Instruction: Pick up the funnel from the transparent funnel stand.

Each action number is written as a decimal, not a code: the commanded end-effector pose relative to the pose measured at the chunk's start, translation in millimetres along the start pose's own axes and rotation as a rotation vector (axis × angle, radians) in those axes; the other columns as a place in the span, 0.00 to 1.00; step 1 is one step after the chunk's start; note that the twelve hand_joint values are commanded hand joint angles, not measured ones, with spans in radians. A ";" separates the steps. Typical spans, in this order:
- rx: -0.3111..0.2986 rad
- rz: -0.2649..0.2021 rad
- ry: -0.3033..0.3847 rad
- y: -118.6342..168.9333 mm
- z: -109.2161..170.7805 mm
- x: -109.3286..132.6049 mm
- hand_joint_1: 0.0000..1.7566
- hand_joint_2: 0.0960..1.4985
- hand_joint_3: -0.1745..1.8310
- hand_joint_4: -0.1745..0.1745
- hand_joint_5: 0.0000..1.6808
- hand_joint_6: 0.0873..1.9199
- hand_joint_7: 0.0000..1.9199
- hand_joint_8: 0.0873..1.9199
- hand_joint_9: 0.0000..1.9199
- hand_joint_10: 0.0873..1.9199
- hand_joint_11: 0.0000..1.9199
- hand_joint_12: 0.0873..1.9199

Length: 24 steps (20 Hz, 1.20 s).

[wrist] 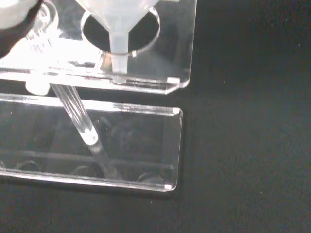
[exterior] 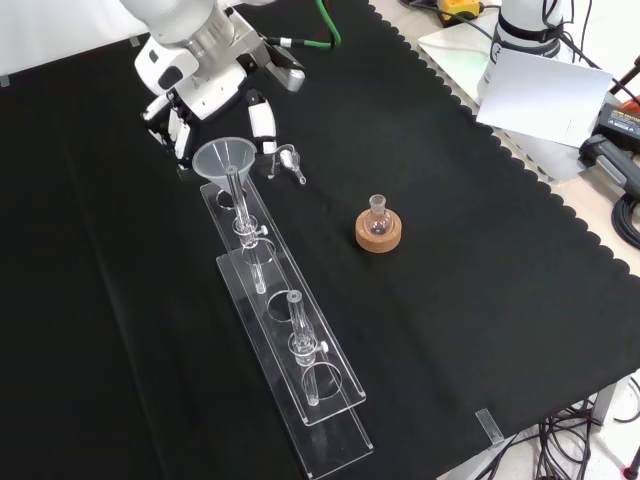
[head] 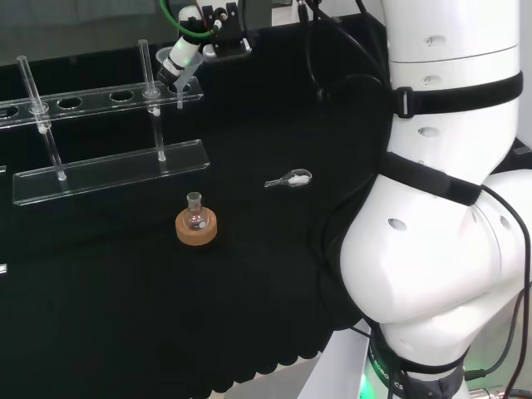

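Your hand point(exterior: 215, 95) brackets the funnel point(exterior: 224, 158), fingers spread and not gripping, because its stem still sits in the stand point(exterior: 330, 385).

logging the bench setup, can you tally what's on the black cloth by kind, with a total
funnel: 1
transparent funnel stand: 1
small flask on a cork ring: 1 flask, 1 ring
small pear-shaped glass piece: 1
glass tubes with stopcocks: 2
total: 7 things, not counting the hand by the funnel
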<state>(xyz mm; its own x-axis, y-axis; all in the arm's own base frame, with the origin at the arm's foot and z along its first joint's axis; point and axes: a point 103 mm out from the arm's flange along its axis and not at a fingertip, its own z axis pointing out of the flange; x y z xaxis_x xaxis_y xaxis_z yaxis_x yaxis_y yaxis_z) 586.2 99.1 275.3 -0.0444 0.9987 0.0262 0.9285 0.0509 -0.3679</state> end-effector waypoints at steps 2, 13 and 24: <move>-0.064 0.012 0.018 -9.0 -11.8 0.1 0.46 0.33 0.39 0.76 0.52 0.27 0.58 0.28 0.46 0.14 0.00 0.78; -0.112 0.022 0.009 -34.1 -34.9 6.7 0.49 0.33 0.44 0.72 0.58 0.31 0.64 0.31 0.56 0.13 0.02 0.82; -0.138 0.018 -0.059 -50.2 -58.9 27.5 0.50 0.32 0.46 0.70 0.58 0.32 0.64 0.32 0.57 0.12 0.03 0.81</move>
<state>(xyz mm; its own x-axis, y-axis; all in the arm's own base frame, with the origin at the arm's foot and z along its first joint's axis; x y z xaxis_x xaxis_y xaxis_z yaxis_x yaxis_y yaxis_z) 560.2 114.5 340.9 -0.0350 0.9992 -0.0217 0.9681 0.0285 -0.2490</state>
